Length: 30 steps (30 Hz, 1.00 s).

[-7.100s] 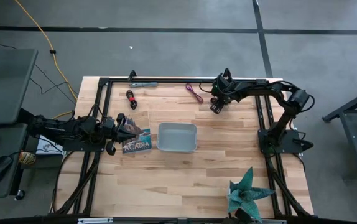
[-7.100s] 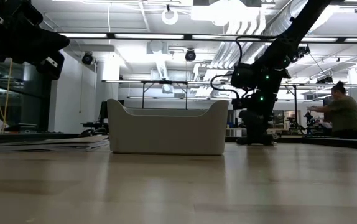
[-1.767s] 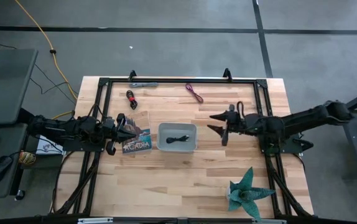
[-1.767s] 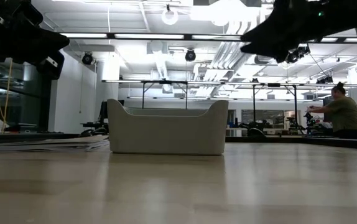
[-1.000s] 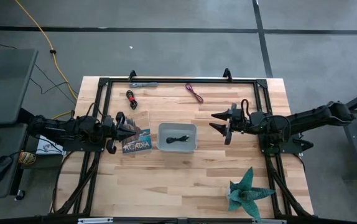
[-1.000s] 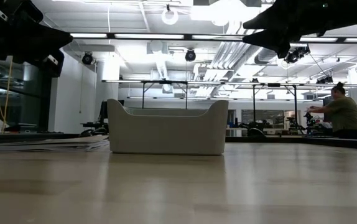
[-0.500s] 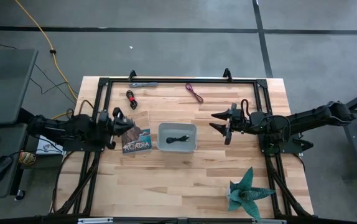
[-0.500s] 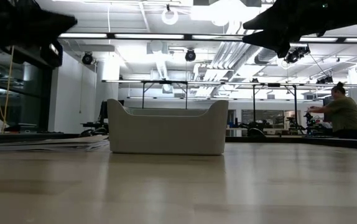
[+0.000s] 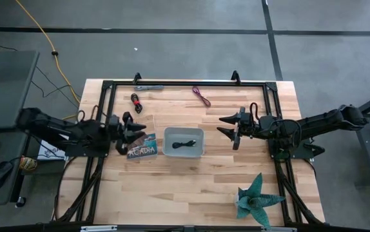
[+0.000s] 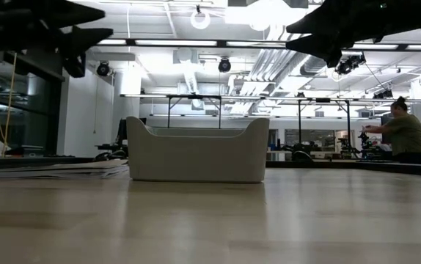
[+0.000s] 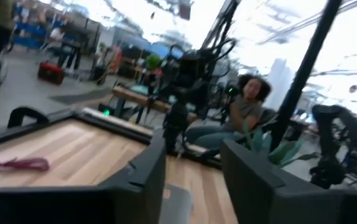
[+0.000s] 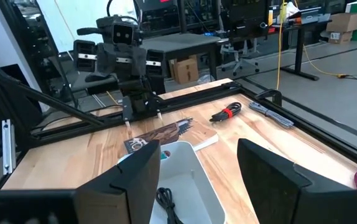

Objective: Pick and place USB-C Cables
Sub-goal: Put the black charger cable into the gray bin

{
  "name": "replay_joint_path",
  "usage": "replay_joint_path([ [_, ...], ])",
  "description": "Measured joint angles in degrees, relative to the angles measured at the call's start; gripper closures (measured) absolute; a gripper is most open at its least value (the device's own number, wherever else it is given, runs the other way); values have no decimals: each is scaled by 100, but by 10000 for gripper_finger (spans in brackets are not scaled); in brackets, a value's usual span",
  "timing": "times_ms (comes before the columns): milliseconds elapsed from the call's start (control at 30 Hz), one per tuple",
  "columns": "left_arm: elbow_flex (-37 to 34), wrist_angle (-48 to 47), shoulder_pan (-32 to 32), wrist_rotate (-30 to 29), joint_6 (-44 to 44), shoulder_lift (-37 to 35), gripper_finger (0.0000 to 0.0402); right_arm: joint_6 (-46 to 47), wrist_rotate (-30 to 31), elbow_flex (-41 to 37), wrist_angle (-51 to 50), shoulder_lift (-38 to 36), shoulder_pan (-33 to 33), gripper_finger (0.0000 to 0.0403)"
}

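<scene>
From above, the black cable (image 9: 184, 144) lies in the grey tray (image 9: 184, 132), with the red-and-black cable (image 9: 136, 102) and purple cable (image 9: 202, 96) on the table (image 9: 191, 187) behind it. Through the wrist cameras, the right gripper (image 12: 198, 165) gapes empty beside the tray, and the left gripper (image 11: 194, 171), over the booklet (image 9: 142, 147), stands parted and empty.

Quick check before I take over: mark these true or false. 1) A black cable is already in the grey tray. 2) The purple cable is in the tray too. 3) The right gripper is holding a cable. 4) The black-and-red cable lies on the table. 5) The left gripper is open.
1) True: the black cable lies in the grey tray.
2) False: the purple cable lies on the table, beyond the tray.
3) False: the right gripper is open and empty beside the tray.
4) True: the black-and-red cable lies on the wood.
5) True: the left gripper shows parted fingers, empty.
</scene>
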Motion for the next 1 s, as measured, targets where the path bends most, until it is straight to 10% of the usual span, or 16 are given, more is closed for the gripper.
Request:
replay_joint_path([
  [467, 1307, -21, 92, -719, 159, 2881, 195, 129, 0, 0, -48, 4, -2, 197],
  [1000, 1353, -204, 354, -900, 388, 3149, 195, 127, 58, 0, -65, 4, -2, 197],
])
